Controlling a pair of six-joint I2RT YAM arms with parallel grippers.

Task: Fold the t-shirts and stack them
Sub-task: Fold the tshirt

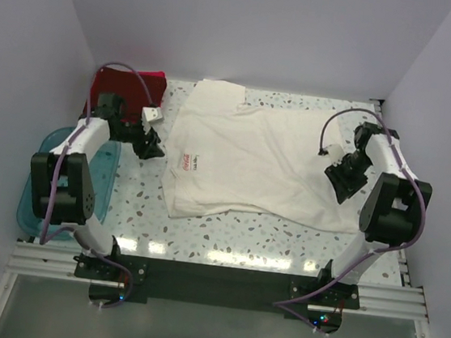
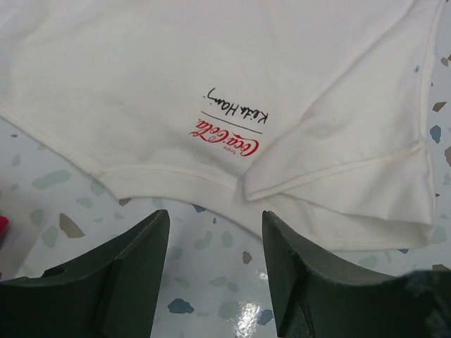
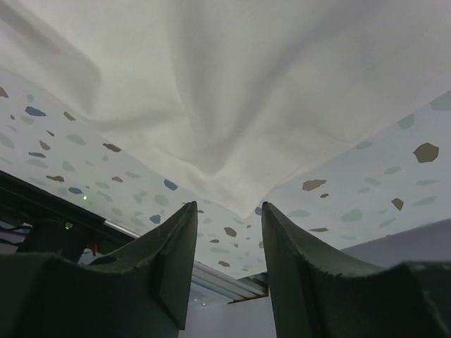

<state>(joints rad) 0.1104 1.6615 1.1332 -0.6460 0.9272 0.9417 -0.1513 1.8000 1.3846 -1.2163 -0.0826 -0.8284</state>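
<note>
A cream-white t-shirt (image 1: 251, 160) lies spread out on the speckled table, with a small red script logo (image 1: 185, 161) near its left hem. In the left wrist view the logo (image 2: 225, 137) and a folded-over hem show. My left gripper (image 1: 153, 146) is open and empty just left of that hem, over bare table (image 2: 215, 218). My right gripper (image 1: 340, 178) is open and empty at the shirt's right side; a corner of the cloth (image 3: 243, 201) lies just ahead of its fingertips (image 3: 229, 211). A dark red shirt (image 1: 125, 88) lies at the back left. No pink shirt is in view.
A translucent teal tub (image 1: 69, 180) stands at the left edge beside the left arm. White walls close in the table at the back and on both sides. A metal rail (image 1: 213, 278) runs along the near edge.
</note>
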